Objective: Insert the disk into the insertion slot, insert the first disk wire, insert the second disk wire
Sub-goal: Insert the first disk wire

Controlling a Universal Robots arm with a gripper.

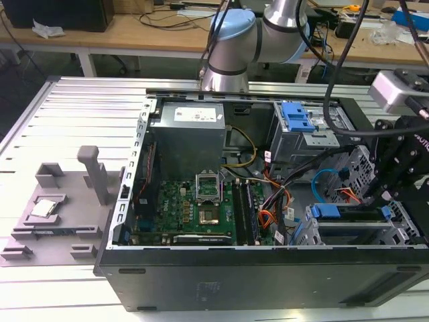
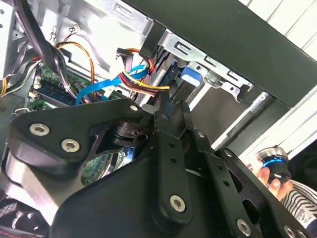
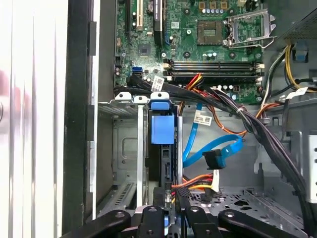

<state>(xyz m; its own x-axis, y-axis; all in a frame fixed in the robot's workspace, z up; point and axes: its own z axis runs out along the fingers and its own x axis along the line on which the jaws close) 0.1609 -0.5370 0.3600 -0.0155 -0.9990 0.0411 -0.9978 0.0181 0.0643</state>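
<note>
The disk (image 1: 352, 218) sits on edge inside the insertion slot (image 1: 402, 231) at the case's front corner on the exterior view's right. Its blue carrier (image 3: 162, 129) shows in the first wrist view. My gripper (image 2: 167, 101) is at the disk's end, part open at the dark plug of the first disk wire (image 2: 143, 82), whose orange, red and yellow strands (image 3: 195, 181) run out from the fingertips. The second disk wire (image 3: 218, 146) loops beside the disk, and its dark plug (image 3: 214, 159) hangs free, apart from the disk. In the exterior view the gripper (image 1: 382, 198) hangs over the slot.
The green board (image 1: 194, 208), the grey power supply (image 1: 188, 134) and a taller cage with a blue latch (image 1: 298, 121) fill the case. Thick black cable bundles (image 3: 237, 111) cross near the slot. A hand (image 2: 270, 173) holding a small device is outside the case wall.
</note>
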